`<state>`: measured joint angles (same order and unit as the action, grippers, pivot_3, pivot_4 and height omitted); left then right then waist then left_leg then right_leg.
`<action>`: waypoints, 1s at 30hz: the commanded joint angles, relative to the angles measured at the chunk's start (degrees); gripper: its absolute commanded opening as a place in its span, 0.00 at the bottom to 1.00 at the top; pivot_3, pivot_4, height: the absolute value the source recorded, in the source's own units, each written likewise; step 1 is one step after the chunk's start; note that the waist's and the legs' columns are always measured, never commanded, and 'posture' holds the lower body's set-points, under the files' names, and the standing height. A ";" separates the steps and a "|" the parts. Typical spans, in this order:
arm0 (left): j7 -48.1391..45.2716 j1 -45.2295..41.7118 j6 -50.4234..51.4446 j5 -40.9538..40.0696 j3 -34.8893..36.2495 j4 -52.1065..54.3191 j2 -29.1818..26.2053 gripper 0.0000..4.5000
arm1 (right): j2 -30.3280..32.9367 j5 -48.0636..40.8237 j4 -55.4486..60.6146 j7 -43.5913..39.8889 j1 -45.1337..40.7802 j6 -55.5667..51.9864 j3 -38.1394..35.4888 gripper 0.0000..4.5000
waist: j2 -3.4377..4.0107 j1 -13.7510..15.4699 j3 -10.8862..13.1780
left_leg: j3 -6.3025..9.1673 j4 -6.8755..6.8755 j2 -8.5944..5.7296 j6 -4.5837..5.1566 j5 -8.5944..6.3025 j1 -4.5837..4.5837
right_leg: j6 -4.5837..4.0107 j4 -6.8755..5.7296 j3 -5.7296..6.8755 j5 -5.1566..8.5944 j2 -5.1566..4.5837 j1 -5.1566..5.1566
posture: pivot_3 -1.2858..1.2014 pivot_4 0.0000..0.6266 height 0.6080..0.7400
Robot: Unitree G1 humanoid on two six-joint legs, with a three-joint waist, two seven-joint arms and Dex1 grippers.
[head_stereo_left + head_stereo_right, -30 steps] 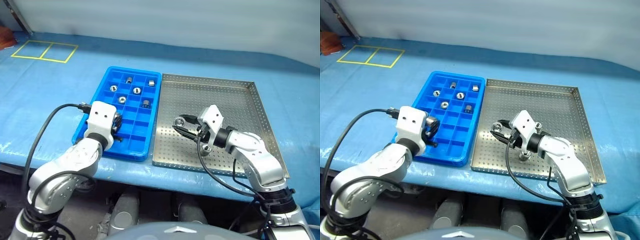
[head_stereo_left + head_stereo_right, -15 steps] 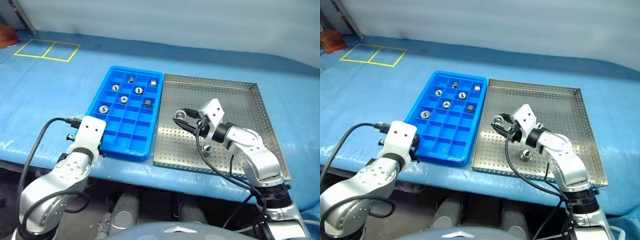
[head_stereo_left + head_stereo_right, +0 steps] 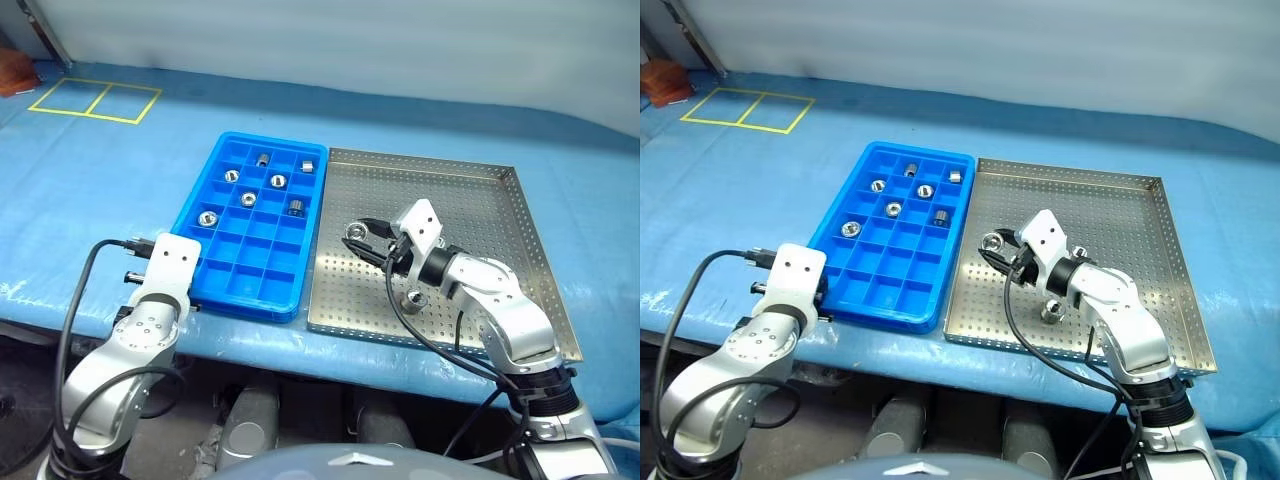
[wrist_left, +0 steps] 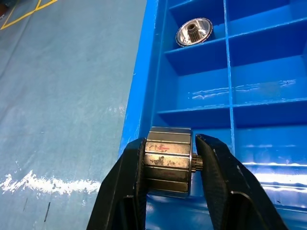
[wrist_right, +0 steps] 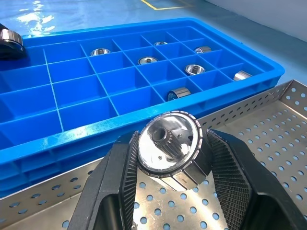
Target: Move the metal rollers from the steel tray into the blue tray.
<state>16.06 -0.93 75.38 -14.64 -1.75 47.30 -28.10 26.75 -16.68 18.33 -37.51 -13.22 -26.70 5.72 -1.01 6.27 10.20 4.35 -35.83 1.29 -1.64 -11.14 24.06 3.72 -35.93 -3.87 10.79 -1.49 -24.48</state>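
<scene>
The blue tray [image 3: 262, 270] lies left of the steel tray [image 3: 470, 200]. Several metal rollers [image 3: 278, 181] sit in the blue tray's far compartments, and one [image 3: 208, 217] sits at its left side. My left gripper [image 4: 170, 141] is shut on a roller [image 4: 168, 165], just above the blue tray's near-left rim. Over the left part of the steel tray, my right gripper [image 5: 170, 139] is shut on another roller [image 5: 165, 146], held above the perforated floor. One loose roller [image 3: 411, 296] stands on the steel tray under my right forearm.
Both trays rest on a table under a blue cover [image 3: 110, 190], close to its near edge. Yellow tape squares [image 3: 90, 100] mark the far left. A black cable [image 3: 420, 335] loops down from my right wrist over the steel tray's near rim.
My left arm has drawn back and to the left, from over the blue tray's near-left compartments to its near-left rim, uncovering the roller at the tray's left side. The right arm has kept still.
</scene>
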 commanded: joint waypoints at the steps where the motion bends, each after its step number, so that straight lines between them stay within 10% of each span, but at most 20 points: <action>1: -1.88 0.29 -1.16 2.27 -1.76 -0.65 0.37 0.49 | -0.04 -0.04 1.91 0.17 -0.57 0.89 -0.45 0.42 | 0.01 -0.11 0.00 | -0.01 0.00 0.00 0.00 0.00 -0.01 | 0.00 0.00 -0.01 0.00 0.00 0.01 | 0.63 0.24 1.00; 5: -2.13 0.21 -2.51 4.30 -0.43 -0.55 4.05 0.78 | -0.43 -0.01 1.62 -0.27 -1.06 0.92 0.18 0.42 | 0.00 -0.38 0.00 | -0.04 0.00 0.00 0.00 0.00 -0.01 | 0.00 0.00 -0.02 0.00 -0.02 0.01 | 0.63 0.24 1.00; 18: -24.29 5.63 -23.38 -4.01 -0.55 5.61 4.85 0.78 | -6.33 1.93 -16.05 -7.13 -15.61 3.13 7.66 0.42 | 0.00 -0.65 0.00 | -0.08 0.01 0.04 -0.01 0.01 -0.08 | -0.06 -0.03 0.00 -0.04 -0.01 0.04 | 0.65 0.24 1.00; 30: -26.67 14.49 -30.47 -1.49 0.55 9.35 2.66 0.78 | -17.68 6.00 -38.43 -12.00 -30.27 10.91 11.64 0.42 | 0.02 0.95 -0.01 | -0.08 0.16 0.10 -0.01 0.02 -0.17 | -0.12 -0.05 0.02 -0.03 0.07 0.03 | 0.70 0.24 1.00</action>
<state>-11.18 13.19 46.62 -17.31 -1.04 53.74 -25.39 10.16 -10.97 -19.46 -48.85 -41.21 -18.17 17.42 -0.99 7.22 10.20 4.26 -35.65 1.40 -1.65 -11.12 23.88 3.59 -36.00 -3.85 10.77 -1.41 -24.47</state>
